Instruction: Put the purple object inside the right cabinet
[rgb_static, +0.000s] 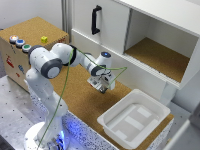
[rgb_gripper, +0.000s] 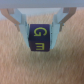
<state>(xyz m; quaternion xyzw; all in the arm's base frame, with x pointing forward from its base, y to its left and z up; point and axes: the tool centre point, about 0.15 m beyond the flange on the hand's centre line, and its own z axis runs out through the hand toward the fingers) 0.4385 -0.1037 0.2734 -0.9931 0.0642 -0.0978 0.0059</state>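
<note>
In the exterior view we see the gripper (rgb_static: 102, 86) low over the cork worktop (rgb_static: 80, 100), well apart from the right cabinet (rgb_static: 157, 57). In the wrist view, we find the purple object (rgb_gripper: 41, 39) (yellow letters on it) clamped between both fingers (rgb_gripper: 20, 22), so the gripper is closed on it.

Cork-topped counter (rgb_static: 85, 100), white door (rgb_static: 100, 22) with black handle (rgb_static: 95, 20).

Block (rgb_gripper: 40, 37) between gripper (rgb_static: 102, 86) fingers, above cork table (rgb_static: 85, 102). Tray (rgb_static: 134, 119) toward exterior view's right of gripper. Cabinet (rgb_static: 160, 55) behind tray; door (rgb_static: 100, 22) on cabinet's left.
</note>
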